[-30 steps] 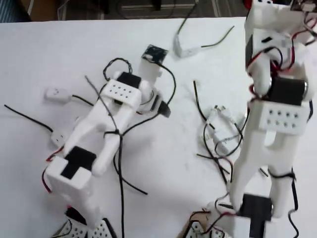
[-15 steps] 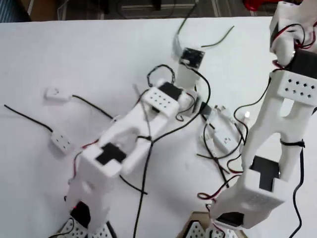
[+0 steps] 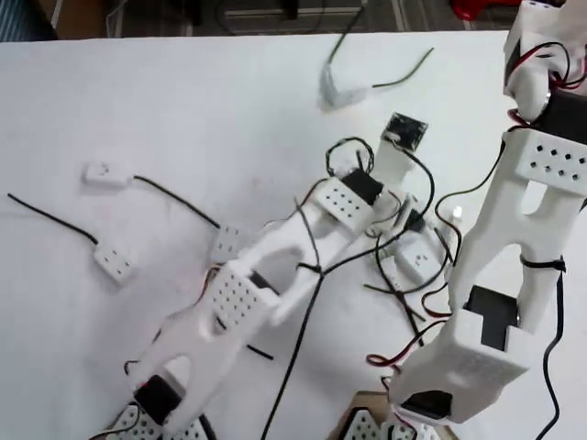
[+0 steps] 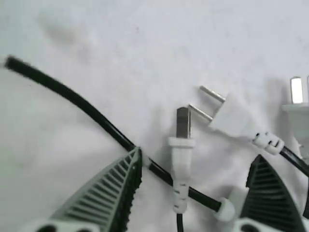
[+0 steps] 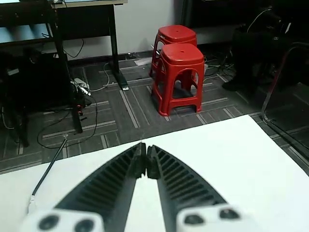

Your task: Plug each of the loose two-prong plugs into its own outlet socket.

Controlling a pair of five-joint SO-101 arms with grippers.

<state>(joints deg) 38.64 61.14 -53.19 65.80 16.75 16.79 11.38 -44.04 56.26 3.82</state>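
Seemingly plugged in nothing yet: hovered the left gripper [image 4: 198, 157], jaws spread, over two loose plugs [image 4: 179, 150] toward the table's [image 3: 183, 110] right edge, right gripper [image 5: 145, 150] pressed together by the far right corner, sockets [image 3: 115, 259] unfilled.

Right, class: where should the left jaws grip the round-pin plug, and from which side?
Grip the plug by its white body, just behind the pins, coming down from above with the jaws across its width. It lies flat on the table with the pins free, so the body is likely the firmest hold.
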